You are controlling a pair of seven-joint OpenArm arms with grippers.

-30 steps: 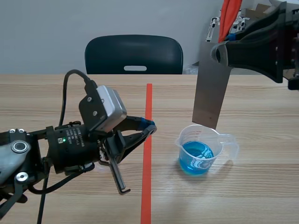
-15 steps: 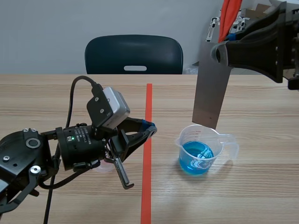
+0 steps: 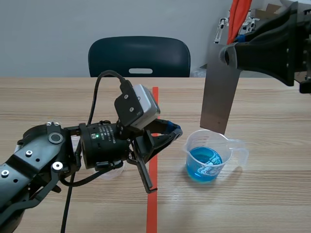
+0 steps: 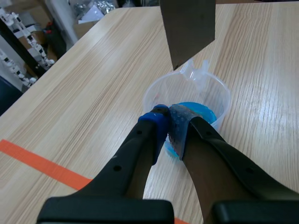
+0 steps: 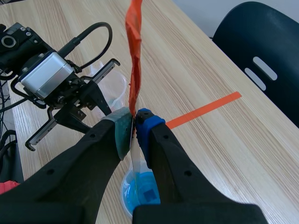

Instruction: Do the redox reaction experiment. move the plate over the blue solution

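Now: my R gripper [image 3: 228, 53], upper right of frame, clamped on flat grey metal plate [image 3: 219, 92]. Plate hangs upright, lower edge just above far rim of clear plastic beaker of blue solution [image 3: 206, 159]. Move approx done, I judge; maybe centring left. L gripper [image 3: 171, 131] closed, empty, beside beaker.
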